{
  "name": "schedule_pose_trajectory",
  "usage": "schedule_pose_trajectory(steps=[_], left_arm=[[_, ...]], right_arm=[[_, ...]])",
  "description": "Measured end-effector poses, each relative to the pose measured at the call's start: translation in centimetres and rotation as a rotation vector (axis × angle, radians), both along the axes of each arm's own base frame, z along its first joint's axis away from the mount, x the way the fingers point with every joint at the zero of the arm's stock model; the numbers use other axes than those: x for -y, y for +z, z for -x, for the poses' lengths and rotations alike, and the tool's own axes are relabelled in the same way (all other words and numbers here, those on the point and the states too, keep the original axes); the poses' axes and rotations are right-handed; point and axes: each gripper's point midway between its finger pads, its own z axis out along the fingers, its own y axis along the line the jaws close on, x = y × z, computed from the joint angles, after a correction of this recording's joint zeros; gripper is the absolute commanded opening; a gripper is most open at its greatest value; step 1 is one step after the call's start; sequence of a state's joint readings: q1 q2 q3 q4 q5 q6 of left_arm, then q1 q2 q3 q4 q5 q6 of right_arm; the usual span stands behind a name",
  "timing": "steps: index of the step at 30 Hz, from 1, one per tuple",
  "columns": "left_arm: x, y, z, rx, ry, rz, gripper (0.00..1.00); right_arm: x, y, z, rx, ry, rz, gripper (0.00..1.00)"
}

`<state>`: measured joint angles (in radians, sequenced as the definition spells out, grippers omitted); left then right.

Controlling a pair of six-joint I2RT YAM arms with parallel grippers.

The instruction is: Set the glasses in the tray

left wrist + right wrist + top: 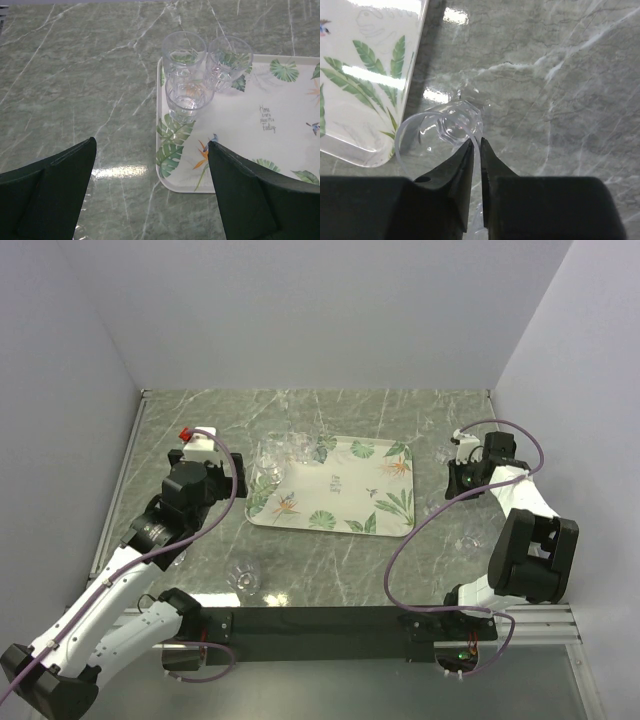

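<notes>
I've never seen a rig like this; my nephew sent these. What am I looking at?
Two robot arms stand at a green stone-look table. The wide picture looks down from above; the other two come from a camera on each wrist, so the dark shapes at the bottom are that arm's claw. A leaf-printed tray lies in the middle, with three glasses clustered at one corner. The left claw is wide open and empty. The right claw pinches the rim of another clear glass, on the table beside the tray.
</notes>
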<state>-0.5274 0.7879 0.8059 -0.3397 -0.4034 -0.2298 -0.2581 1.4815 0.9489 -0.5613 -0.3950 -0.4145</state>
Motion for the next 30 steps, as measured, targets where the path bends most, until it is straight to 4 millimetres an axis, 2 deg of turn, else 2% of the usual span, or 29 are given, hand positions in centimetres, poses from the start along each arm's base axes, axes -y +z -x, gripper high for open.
schedule_pose_trajectory(steps=[1, 2, 11, 15, 19, 22, 26, 30], left_arm=[[0.0, 0.0, 0.0, 0.0, 0.002, -0.001, 0.99], [-0.1, 0.0, 0.0, 0.001, 0.003, 0.0, 0.99], [-0.2, 0.4, 0.2, 0.015, 0.006, 0.007, 0.99], [-0.4, 0.6, 0.3, 0.027, 0.012, 0.012, 0.99], [-0.5, 0.6, 0.4, 0.031, 0.015, 0.013, 0.99], [-0.7, 0.6, 0.4, 0.032, 0.023, 0.011, 0.99], [-0.9, 0.8, 0.3, 0.041, 0.036, 0.012, 0.99], [-1.0, 0.7, 0.3, 0.045, 0.043, 0.011, 0.99]], right_arm=[[0.0, 0.0, 0.0, 0.0, 0.0, 0.002, 0.03], [0.1, 0.0, 0.0, 0.001, 0.002, 0.004, 0.0], [0.0, 0.5, 0.1, 0.006, 0.009, 0.006, 0.0], [-0.3, 3.3, -0.2, 0.078, 0.036, 0.007, 0.0], [-1.3, 8.0, -1.4, 0.203, 0.078, -0.025, 0.0], [-2.5, 10.7, -2.4, 0.268, 0.122, -0.075, 0.0], [-4.6, 12.9, -3.2, 0.293, 0.171, -0.167, 0.0], [-7.2, 14.0, -4.8, 0.281, 0.214, -0.231, 0.0]])
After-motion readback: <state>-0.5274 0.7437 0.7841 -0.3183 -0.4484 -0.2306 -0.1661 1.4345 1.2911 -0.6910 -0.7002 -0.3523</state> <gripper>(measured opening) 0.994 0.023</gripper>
